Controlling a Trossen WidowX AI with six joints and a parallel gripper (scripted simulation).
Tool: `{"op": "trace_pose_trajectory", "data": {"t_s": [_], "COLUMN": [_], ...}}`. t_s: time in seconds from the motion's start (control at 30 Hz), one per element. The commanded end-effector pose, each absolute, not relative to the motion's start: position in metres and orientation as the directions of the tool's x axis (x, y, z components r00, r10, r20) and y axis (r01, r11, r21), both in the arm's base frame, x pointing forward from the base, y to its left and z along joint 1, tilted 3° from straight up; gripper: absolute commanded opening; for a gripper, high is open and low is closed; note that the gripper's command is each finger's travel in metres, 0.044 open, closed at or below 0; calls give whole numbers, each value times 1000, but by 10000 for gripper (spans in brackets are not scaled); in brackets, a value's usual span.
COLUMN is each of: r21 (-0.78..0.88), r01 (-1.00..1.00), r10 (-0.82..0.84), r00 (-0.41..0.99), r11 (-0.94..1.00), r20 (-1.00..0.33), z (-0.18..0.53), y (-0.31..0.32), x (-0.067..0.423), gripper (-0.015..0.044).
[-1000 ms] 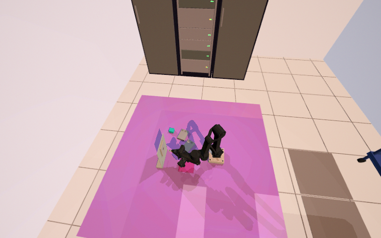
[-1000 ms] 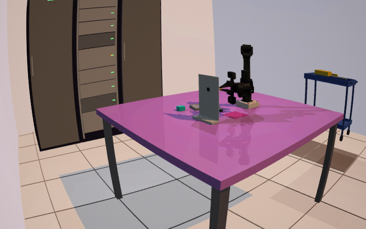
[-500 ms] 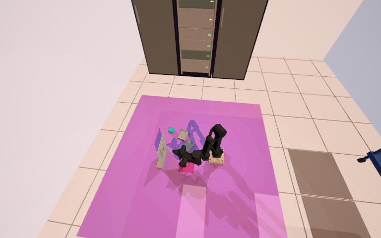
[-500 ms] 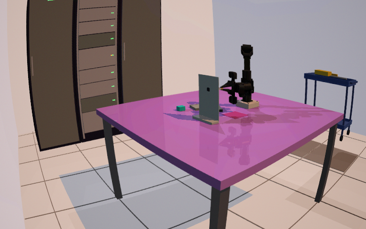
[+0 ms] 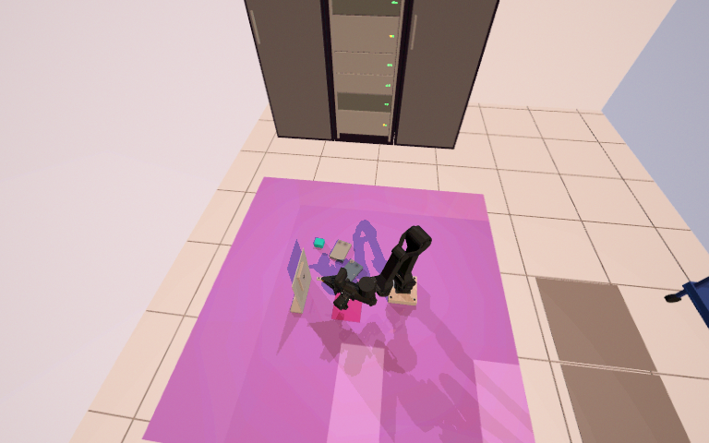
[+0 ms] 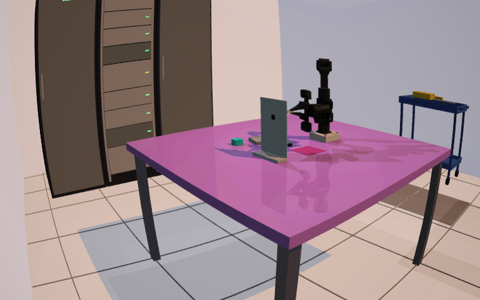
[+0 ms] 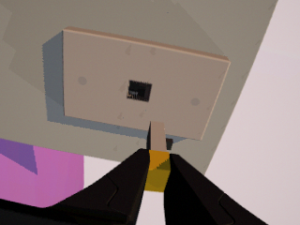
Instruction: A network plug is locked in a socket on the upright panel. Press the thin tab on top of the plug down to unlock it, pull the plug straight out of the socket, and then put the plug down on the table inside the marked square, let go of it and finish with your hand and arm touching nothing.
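The upright grey panel [image 5: 300, 279] [image 6: 273, 127] [image 7: 250, 37] stands on the pink table and carries a beige socket plate [image 7: 94, 82]. Its square socket hole [image 7: 139, 90] shows dark and empty. My gripper [image 5: 323, 281] [image 6: 290, 111] [image 7: 157, 160] is shut on the network plug [image 7: 157, 175], a yellow body with a beige tip. It holds the plug in the air a short way out from the panel, clear of the socket. The marked red square [image 5: 349, 313] [image 6: 307, 150] lies on the table below my forearm.
A teal cube [image 5: 318, 242] [image 6: 237, 141], a beige plate [image 5: 341, 250] and a grey plate [image 5: 353, 269] lie behind the panel. My arm's base [image 5: 402, 297] [image 6: 324, 135] stands to the right. A blue cart [image 6: 433, 102] and a server cabinet [image 6: 124, 70] stand off the table.
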State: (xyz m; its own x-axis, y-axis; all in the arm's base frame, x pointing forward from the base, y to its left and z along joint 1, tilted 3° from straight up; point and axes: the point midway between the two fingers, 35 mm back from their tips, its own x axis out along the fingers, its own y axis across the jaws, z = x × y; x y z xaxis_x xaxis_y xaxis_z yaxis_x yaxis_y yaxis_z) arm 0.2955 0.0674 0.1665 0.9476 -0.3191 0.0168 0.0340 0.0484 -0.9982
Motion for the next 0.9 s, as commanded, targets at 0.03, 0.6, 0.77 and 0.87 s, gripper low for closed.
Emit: {"op": "trace_pose_trajectory", "data": {"t_s": [0.03,0.6,0.77,0.87], "r21": [-998,-998,-998,-998], "r01": [40,40,40,40], "r10": [-322,-323,-323,-323], "r00": [946,946,946,946], "r11": [53,53,53,53], "r20": [21,21,21,21], "z": [175,199,206,208], "y": [67,61,58,58], "x": [293,281,277,275], "gripper": [0,0,0,0]}}
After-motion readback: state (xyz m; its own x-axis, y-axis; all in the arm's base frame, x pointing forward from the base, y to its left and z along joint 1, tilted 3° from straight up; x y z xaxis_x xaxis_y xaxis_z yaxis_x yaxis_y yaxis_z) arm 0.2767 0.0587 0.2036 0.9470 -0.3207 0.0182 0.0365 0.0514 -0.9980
